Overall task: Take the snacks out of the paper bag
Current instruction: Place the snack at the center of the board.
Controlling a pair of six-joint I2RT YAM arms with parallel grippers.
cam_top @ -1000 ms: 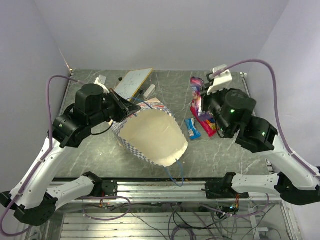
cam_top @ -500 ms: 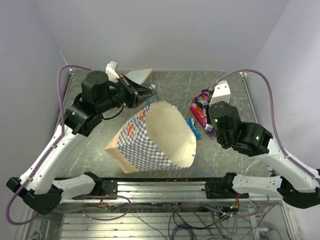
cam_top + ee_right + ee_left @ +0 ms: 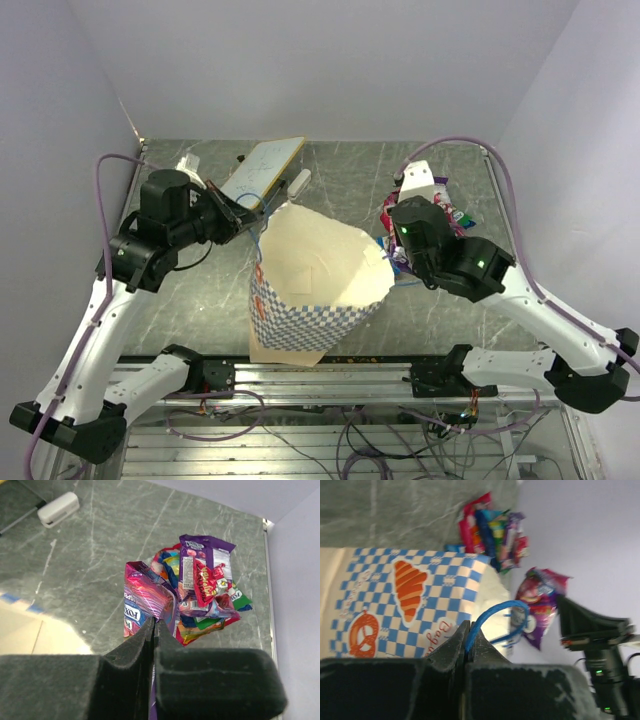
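The paper bag (image 3: 310, 290) stands tilted mid-table, its cream mouth facing up and its checkered band (image 3: 420, 595) below. My left gripper (image 3: 262, 224) is shut on the bag's blue string handle (image 3: 492, 615) at the rim. My right gripper (image 3: 154, 626) is shut on a pink-purple snack packet (image 3: 147, 596), held above the table to the right of the bag. Several other snacks (image 3: 207, 587) lie in a pile on the table beyond it, also visible as a heap (image 3: 492, 527) in the left wrist view.
A white board with a wooden edge (image 3: 265, 165) and a small white eraser (image 3: 298, 180) lie at the back behind the bag. The purple walls close in on the left and right sides.
My left gripper has swung back left and lower with the string handle, and the bag has turned more upright. My right arm has moved down, carrying the pink-purple packet.
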